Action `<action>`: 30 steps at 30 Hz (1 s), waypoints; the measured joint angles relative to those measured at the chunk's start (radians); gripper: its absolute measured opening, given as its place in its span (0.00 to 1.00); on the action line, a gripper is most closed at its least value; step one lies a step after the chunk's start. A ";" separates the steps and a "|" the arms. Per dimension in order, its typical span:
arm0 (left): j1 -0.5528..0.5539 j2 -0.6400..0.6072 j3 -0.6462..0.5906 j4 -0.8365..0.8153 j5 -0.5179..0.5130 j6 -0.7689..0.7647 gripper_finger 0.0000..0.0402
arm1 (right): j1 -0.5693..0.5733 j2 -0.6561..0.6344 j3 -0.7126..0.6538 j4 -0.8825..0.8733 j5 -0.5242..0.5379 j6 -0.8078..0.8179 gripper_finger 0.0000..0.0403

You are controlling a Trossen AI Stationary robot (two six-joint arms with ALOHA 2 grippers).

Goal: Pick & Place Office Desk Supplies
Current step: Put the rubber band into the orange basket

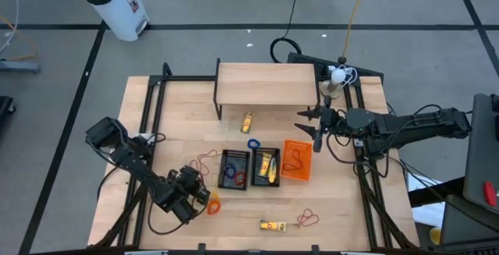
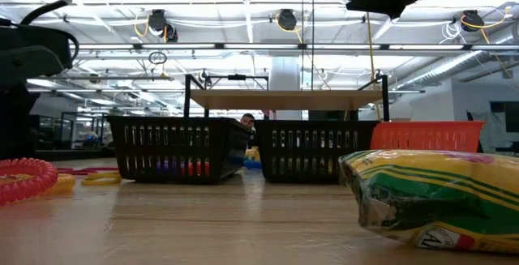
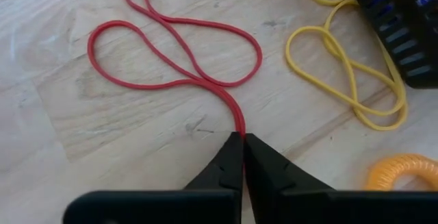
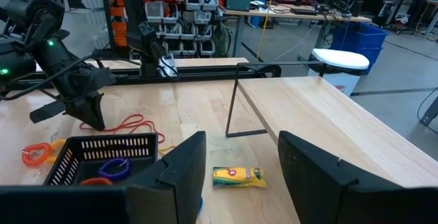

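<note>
So the left claw (image 3: 243,142) is down on the counter (image 1: 179,99) near its front left corner, tips pinched right together on one end of the red rubber band (image 3: 178,53); the rest of that loop lies flat on the wood in a figure-eight ahead of the tips, with a yellow band (image 3: 356,73) just beside it and an orange coiled thing (image 3: 404,172) off to the side; looks to me like the grab step on this band is done and the lift hasn't started, since the loop is flat on the wood; next move, I'd guess, is straight up until the whole loop hangs free, then over to one of the bins in the middle, the black basket (image 1: 235,169) closest, which already has blue and red loops in it; worth watching that such a thin band doesn't slip out of the tips or snag the yellow one on the way up; right claw (image 4: 239,162) hangs over the right side of the counter near the low wooden shelf (image 1: 267,83), fingers spread apart and holding nothing, with a yellow crayon pack (image 4: 238,177) on the wood below it.
</note>
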 joint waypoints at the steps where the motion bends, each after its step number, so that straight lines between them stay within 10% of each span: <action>1: -0.001 0.000 0.000 0.002 -0.007 0.001 0.01 | 0.000 0.000 0.000 0.000 0.000 0.000 0.42; 13: 0.070 -0.151 0.006 -0.061 0.003 0.144 0.00 | 0.001 0.000 0.000 0.031 -0.001 -0.011 0.42; 23: 0.118 -0.387 0.008 -0.032 -0.349 0.377 0.00 | 0.001 0.000 0.000 0.040 -0.005 0.018 0.42; 30: 0.186 -0.506 0.008 0.256 -0.607 0.922 0.00 | 0.001 0.023 -0.006 0.060 -0.006 0.045 0.42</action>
